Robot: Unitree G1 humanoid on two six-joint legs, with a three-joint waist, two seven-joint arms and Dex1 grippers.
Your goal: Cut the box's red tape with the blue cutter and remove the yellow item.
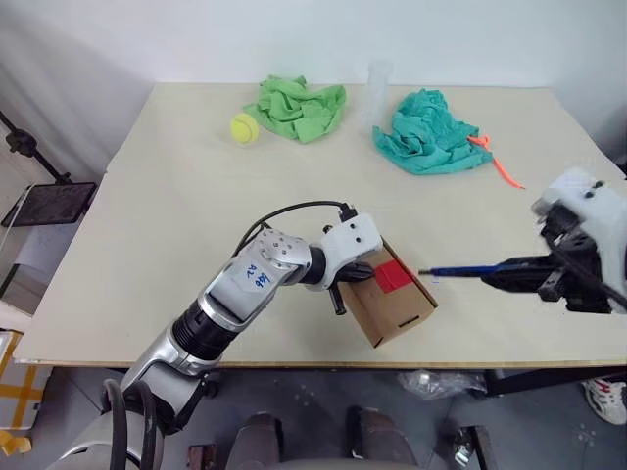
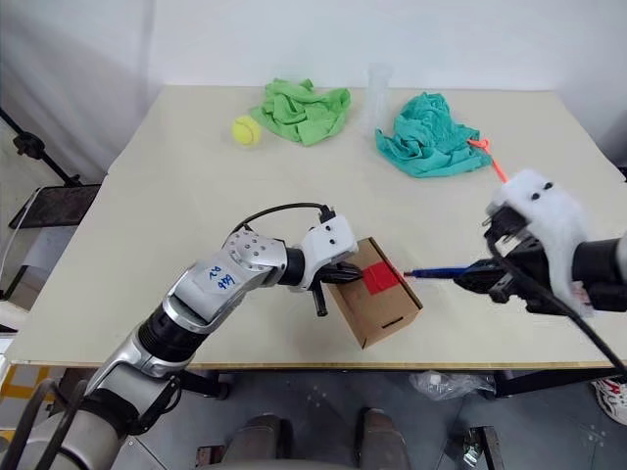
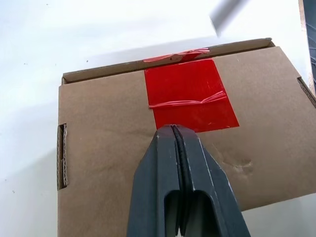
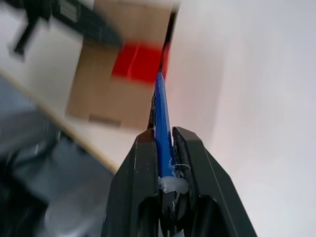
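Observation:
The brown cardboard box [image 1: 402, 311] sits near the table's front edge, with the red tape [image 1: 394, 276] across its top seam. A wrinkled line runs across the red tape [image 3: 190, 96]. My left gripper [image 3: 173, 130] is shut, its tips resting on the box top [image 3: 98, 148] just beside the tape. My right gripper [image 1: 502, 273] is shut on the blue cutter [image 1: 457, 271]. It holds the cutter in the air to the right of the box, tip pointing at the tape and a little short of it. The right wrist view shows the cutter [image 4: 162, 111] aimed at the tape [image 4: 138, 62]. The yellow item is in view.
A tennis ball [image 1: 244, 128], a green cloth [image 1: 299, 106], a clear plastic tube [image 1: 378, 86], a teal cloth [image 1: 428, 132] and a thin orange strip [image 1: 503, 168] lie along the table's far side. The table's front edge [image 1: 294, 362] is close below the box.

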